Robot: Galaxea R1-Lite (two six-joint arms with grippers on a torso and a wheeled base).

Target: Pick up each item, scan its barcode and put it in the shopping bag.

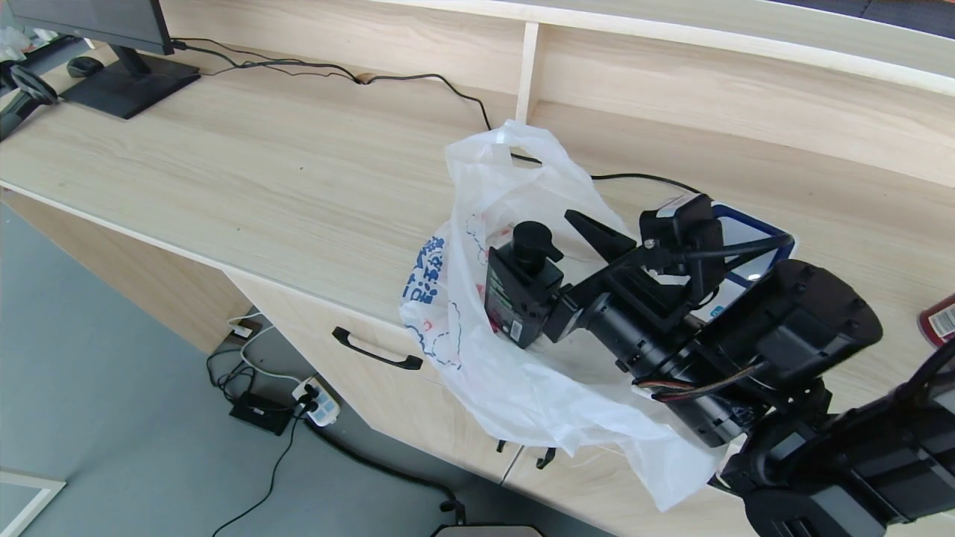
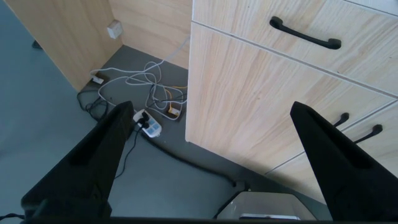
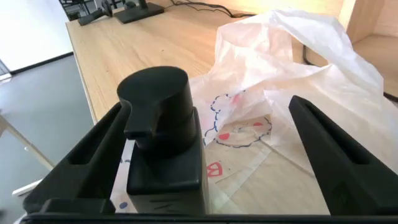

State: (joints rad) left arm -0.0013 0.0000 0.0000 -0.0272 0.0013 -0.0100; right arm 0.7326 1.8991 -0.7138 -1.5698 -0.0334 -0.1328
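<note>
A black pump bottle [image 1: 522, 287] [image 3: 163, 143] stands upright in the mouth of the white plastic shopping bag [image 1: 515, 388] [image 3: 280, 68], which lies open at the counter's front edge. My right gripper [image 1: 548, 257] [image 3: 208, 106] is at the bag mouth with its fingers spread wide. The bottle rests against one finger and the other finger is well clear of it. My left gripper [image 2: 211, 109] hangs open and empty in front of the counter, facing the drawer fronts and the floor.
A blue-edged white object [image 1: 750, 239] lies on the counter behind my right wrist, and a red item [image 1: 941, 321] sits at the right edge. A monitor stand [image 1: 130, 82] and a black cable [image 1: 418, 78] are at the back left. Drawer handles [image 2: 305, 34] and a floor power strip [image 2: 149, 124] are below.
</note>
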